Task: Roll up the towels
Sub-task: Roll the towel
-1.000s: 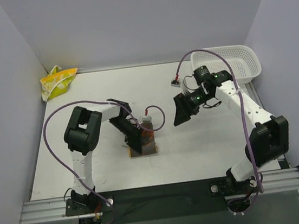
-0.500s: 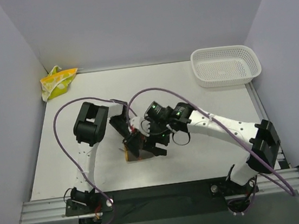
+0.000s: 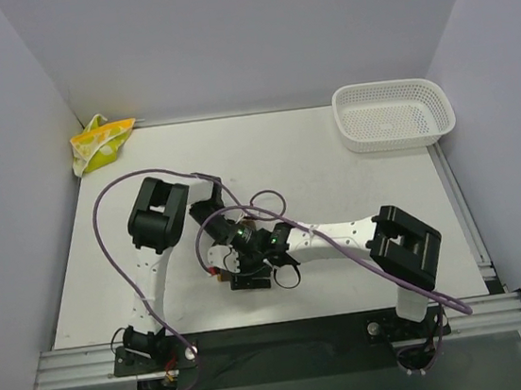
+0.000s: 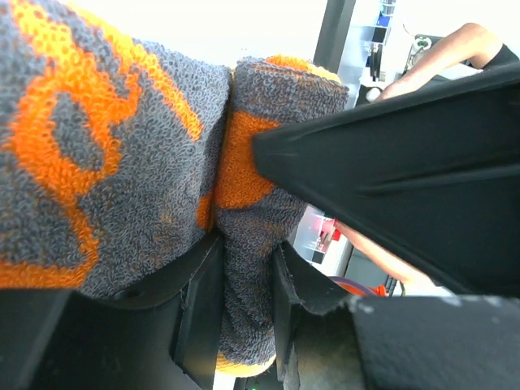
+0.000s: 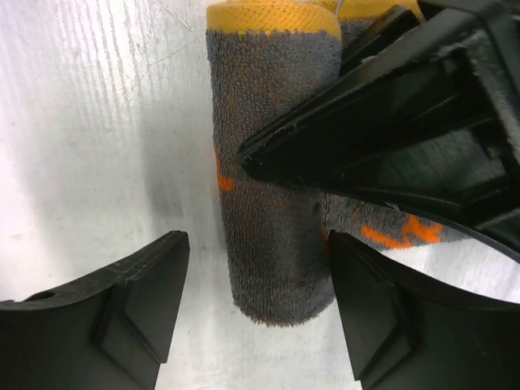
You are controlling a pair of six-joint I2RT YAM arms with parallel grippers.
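Observation:
The orange and grey towel (image 5: 272, 211) lies partly rolled on the table, its roll end pointing at the right wrist camera. My right gripper (image 5: 256, 252) is open and straddles that end: the right finger is at the roll's side and the left finger stands apart from it. My left gripper (image 4: 244, 301) is shut on a fold of the same towel (image 4: 122, 162), and one of its black fingers (image 5: 390, 122) lies across the roll. From above, both grippers (image 3: 240, 264) cover the towel, with only an orange edge (image 3: 217, 274) showing. The pale yellow towel (image 3: 100, 143) lies crumpled in the far left corner.
A white mesh basket (image 3: 395, 143) stands at the far right of the table. The right arm reaches across the front middle, and purple cables loop over both arms. Walls close in the table on the left, back and right.
The right arm has swung from near the basket down to the orange towel, and its open jaws now straddle the roll. The left gripper has kept its hold in place.

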